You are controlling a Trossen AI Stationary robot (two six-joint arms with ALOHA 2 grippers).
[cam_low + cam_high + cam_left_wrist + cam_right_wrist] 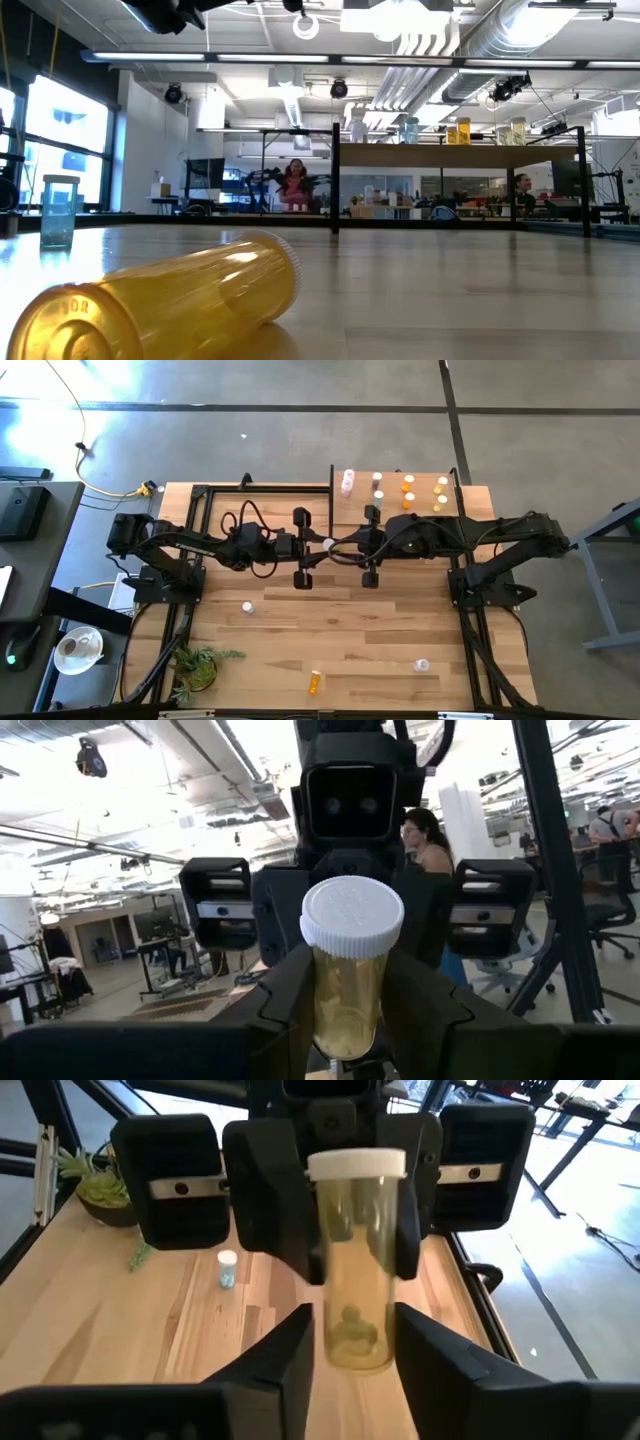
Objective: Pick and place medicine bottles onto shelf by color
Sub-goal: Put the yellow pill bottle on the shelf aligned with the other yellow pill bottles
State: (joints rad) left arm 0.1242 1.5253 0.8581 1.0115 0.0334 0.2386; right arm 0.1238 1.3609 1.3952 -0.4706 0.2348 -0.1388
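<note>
While both arms meet above mid-table, the left gripper (345, 1020) has its jaws clamped on a yellow bottle (349, 970). The right gripper (350, 1345) faces it, jaws slightly parted around that bottle; contact I cannot tell.

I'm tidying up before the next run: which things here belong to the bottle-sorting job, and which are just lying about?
Job: yellow bottle in the left gripper above mid-table, right gripper opposite; shelf with bottles on it; loose bottles on the table, including an orange one.
Lying about: plant, cup, yellow cable.
</note>
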